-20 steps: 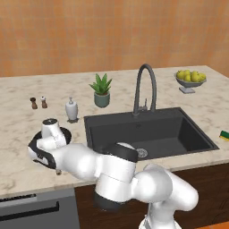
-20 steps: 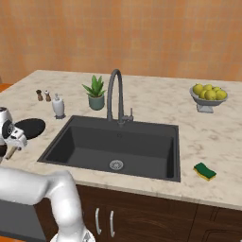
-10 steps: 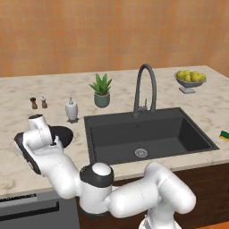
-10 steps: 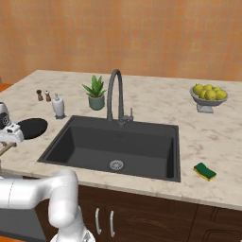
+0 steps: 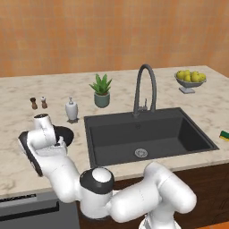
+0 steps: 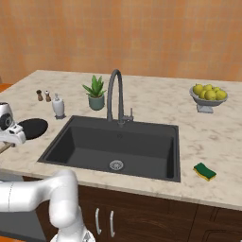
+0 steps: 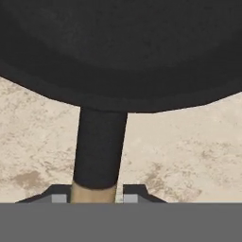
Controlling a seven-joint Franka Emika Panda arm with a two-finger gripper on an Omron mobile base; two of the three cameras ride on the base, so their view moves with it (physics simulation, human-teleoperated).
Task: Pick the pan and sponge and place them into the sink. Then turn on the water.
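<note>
fingers [image 7: 59, 197] of the gripper [image 7: 93, 197] have drawn in over the last second, from wide apart to close on either side of the pan's handle, which shows in the hand view as a dark neck running down from the black bowl and turning pale wood right between the two tips. they look to be pinching the wood now, though the lower edge of that frame cuts the contact off, so whether the squeeze is finished is hard to say. the pan [image 5: 67, 134] lies at the left middle of the left base view, on the desk [image 5: 18, 165] just left of the sink [image 5: 147, 134], its bowl mostly behind the white wrist; in the right base view its black bowl [image 6: 32, 128] sits at the left edge beside the hand. over the same second the arm has swung further left and settled over the handle. that suggests the first grasp is being made, and the lift and carry into the basin are likely next. the sponge [image 6: 204, 171] rests on the desk at the lower right of the right base view, just right of the sink and well apart from the pan. the faucet [image 6: 116, 97] stands dry, with no stream under it.
</note>
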